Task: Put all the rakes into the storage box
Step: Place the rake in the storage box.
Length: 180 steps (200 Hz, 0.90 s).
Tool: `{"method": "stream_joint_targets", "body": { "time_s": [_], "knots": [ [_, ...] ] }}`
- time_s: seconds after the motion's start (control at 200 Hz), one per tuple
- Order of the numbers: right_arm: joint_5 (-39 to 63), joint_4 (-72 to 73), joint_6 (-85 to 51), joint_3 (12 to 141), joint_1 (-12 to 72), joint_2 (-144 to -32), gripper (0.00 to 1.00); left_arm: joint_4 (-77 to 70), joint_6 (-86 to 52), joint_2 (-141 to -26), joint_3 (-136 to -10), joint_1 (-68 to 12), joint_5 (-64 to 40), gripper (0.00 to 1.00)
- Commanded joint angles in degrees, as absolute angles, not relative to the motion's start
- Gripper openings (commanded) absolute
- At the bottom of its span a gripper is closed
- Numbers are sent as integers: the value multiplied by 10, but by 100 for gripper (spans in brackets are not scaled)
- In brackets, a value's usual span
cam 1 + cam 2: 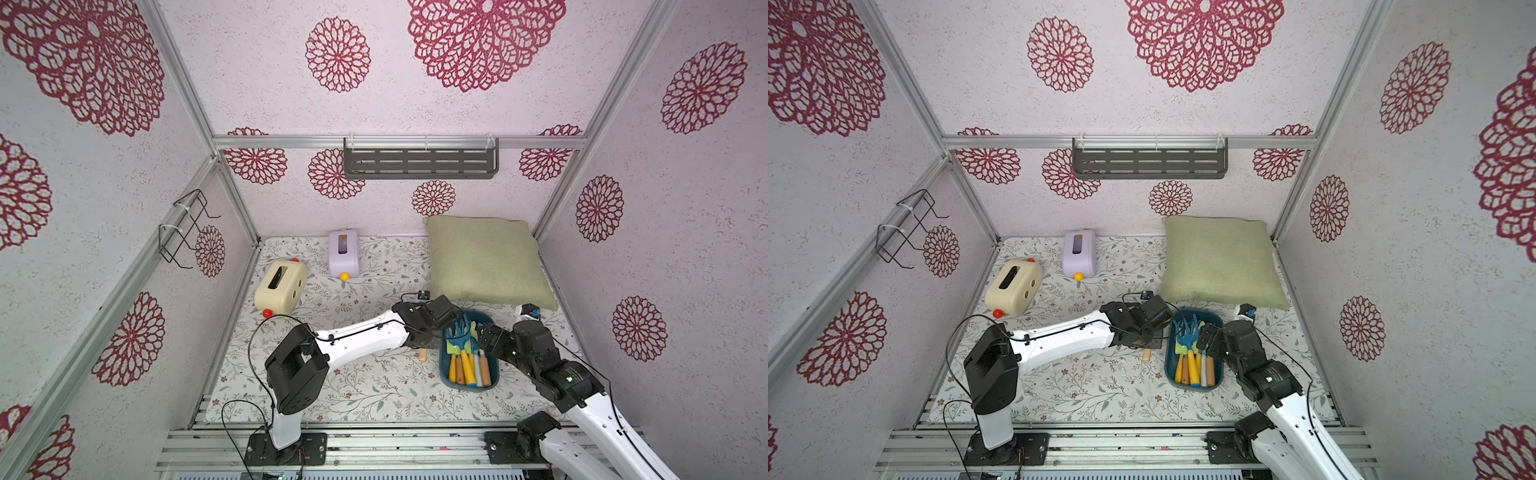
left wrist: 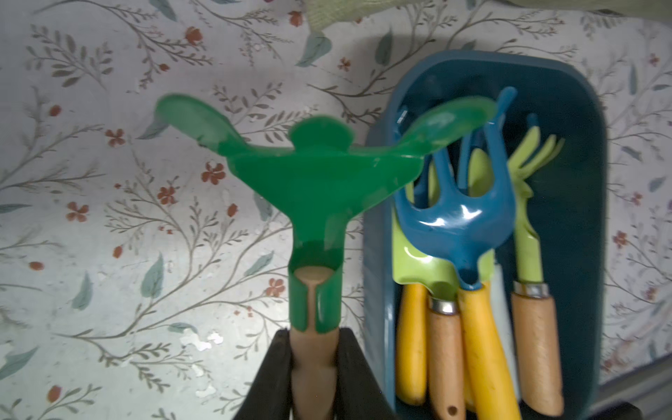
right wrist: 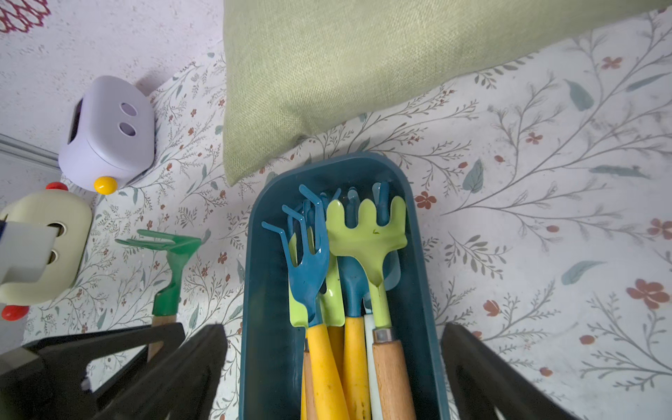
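Found left end effector (image 2: 313,340) closed tight on the wooden handle of the rake (image 2: 320,182), with fingers (image 2: 278,367) pressed against both sides of the handle just below the green socket.

Located the rake outside the storage box (image 2: 378,309), just beside the long wall nearer the left arm, lying parallel to that wall with its head toward the pillow (image 1: 486,257). Noted green tines bent upward, with one outer tine crossing in front of the box rim in the left wrist view. Unable to settle contact between rake head and surface (image 1: 365,386). Traced in a top view only a handle end (image 1: 423,354) poking from under the left wrist, next to the box wall.

Found right end effector (image 3: 334,327) spread to full width above the storage box and gripping nothing, with one finger (image 3: 203,360) showing to each side of the box walls in the right wrist view.

Recorded box contents: blue fork (image 3: 309,262), lime rake head (image 3: 367,232), and further tools with yellow and wooden handles, all heads toward the pillow. Unable to settle contact between far box end and pillow edge.

Logged lilac toy box (image 1: 343,253) and cream toy box (image 1: 280,286) at the far left of the surface, well apart from the storage box.
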<state>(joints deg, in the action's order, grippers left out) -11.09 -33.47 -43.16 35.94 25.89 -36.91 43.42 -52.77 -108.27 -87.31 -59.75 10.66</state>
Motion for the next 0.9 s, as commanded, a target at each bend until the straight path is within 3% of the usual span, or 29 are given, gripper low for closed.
{"method": "stream_joint_targets", "body": {
  "time_s": [0.0,0.45,0.896],
  "knots": [
    [-139,-337,-446,352,255,-352,99,394,-535,-1083,-894,-610,77,21],
    [-134,-333,-446,346,256,-347,99,314,-551,-1130,-913,-628,-9,21],
    [-129,-331,-446,345,255,-347,99,294,-554,-1183,-929,-629,-31,23]
  ]
}}
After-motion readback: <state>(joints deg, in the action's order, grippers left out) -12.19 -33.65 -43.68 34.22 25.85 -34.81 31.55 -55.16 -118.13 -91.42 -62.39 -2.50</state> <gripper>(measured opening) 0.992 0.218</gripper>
